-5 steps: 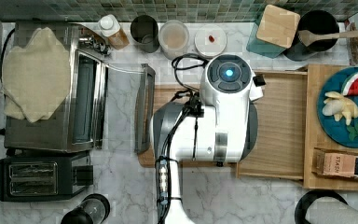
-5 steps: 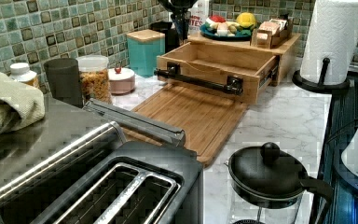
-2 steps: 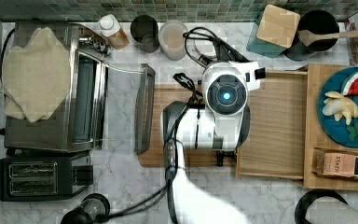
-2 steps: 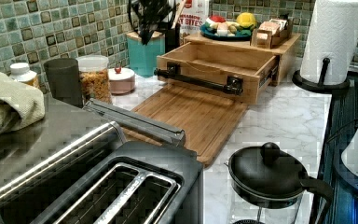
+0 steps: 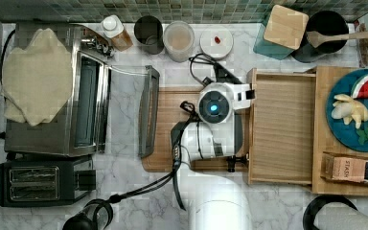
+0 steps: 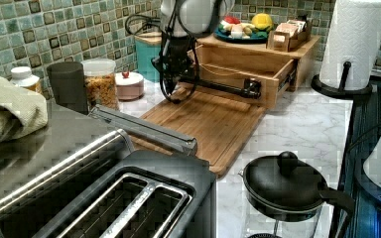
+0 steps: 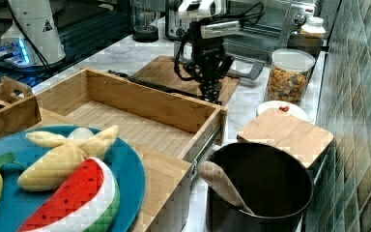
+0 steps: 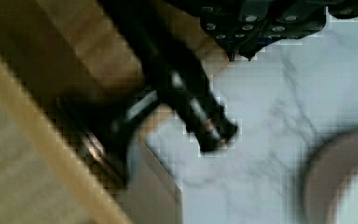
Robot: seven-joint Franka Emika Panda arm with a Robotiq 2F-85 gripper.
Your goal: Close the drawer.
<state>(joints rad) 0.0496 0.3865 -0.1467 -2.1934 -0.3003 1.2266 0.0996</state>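
My claw (image 7: 211, 92) hangs low over the cutting board (image 6: 206, 119), right by the handle end (image 8: 209, 130) of the drawer (image 5: 280, 134), which sits pulled out w/ bare bottom showing; can't tell if I'm open or pinched.

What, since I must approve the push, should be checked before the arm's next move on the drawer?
1. Wide light-wood drawer pulled out, ready to push: ok.
2. Nothing lying on its grained bottom: ok.
3. Gripper low beside the long black bar handle: ok.
4. Gripper touching the handle: cannot tell.
5. Black cable loop free of the handle: cannot tell.
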